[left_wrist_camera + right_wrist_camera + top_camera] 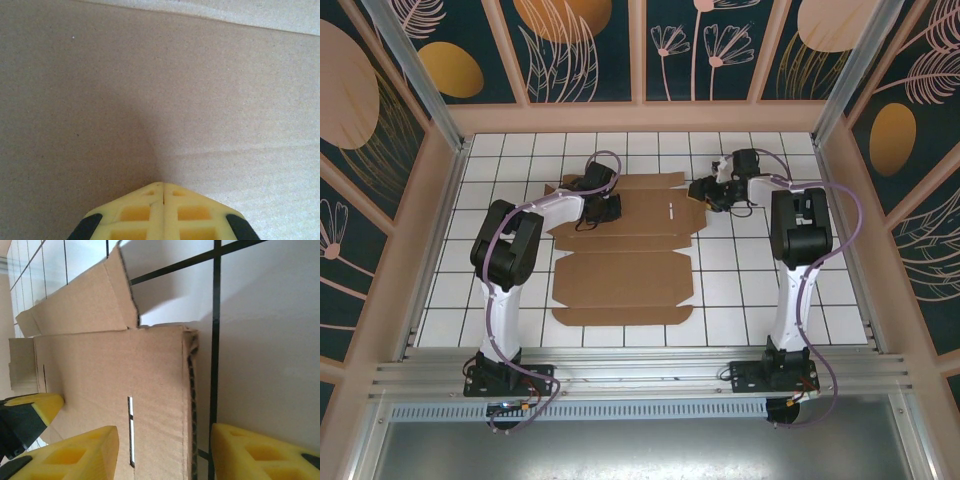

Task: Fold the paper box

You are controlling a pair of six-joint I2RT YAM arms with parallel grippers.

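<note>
The left pincer (162, 196) is closed, its yellow fingertips meeting. It sits so close over the paper box (620, 272) that its wrist view gives little but plain brown board ahead of the tips, with a paler band at the far side; whether the tips touch the board cannot be told. The right pincer (165, 452) is open, astride the box's right-hand edge, with one finger over the slotted panel and the other over bare white counter (270, 330). Ahead of it a flap (85, 302) tilts up off the tiles, its far end in view. From above, the sheet lies mostly flat under the left pincer, reaches to the right pincer and runs back toward the arm bases. Tiled counter lies free on the right pincer's outer side.
</note>
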